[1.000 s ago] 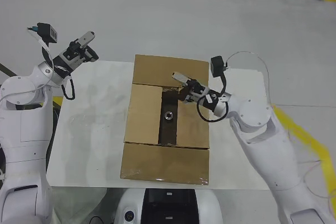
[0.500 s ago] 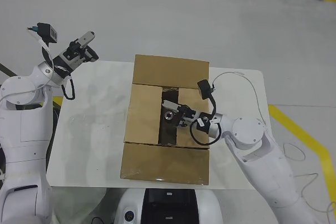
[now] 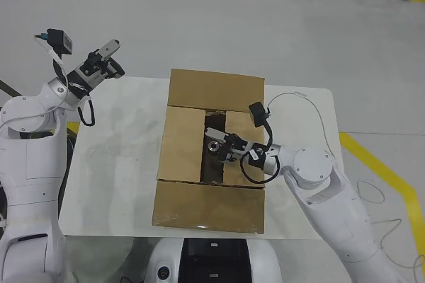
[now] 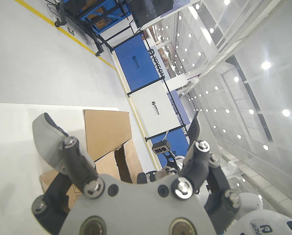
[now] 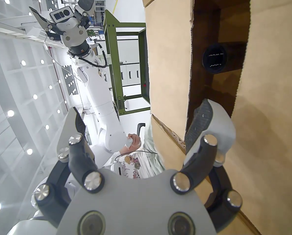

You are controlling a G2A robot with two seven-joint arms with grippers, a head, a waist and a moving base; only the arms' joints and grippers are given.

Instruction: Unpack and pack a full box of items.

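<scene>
box [image 3: 180, 145] mid-table, top flaps half shut, round dark item [image 5: 214, 59] inside gap | right gripper [image 3: 218, 143] fingers apart over gap | left gripper [image 3: 108, 55] spread, raised far left | tip: likely hook flap edge, fold outward slowly, avoid item

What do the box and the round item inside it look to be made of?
The box: brown corrugated cardboard with a matte finish. The right wrist view shows fluted, ragged edges along its flaps. The round item inside: dark and cylindrical, its end face dotted with small bright specks, possibly reflections. That suggests glossy plastic or metal, but the look leaves it open.
</scene>
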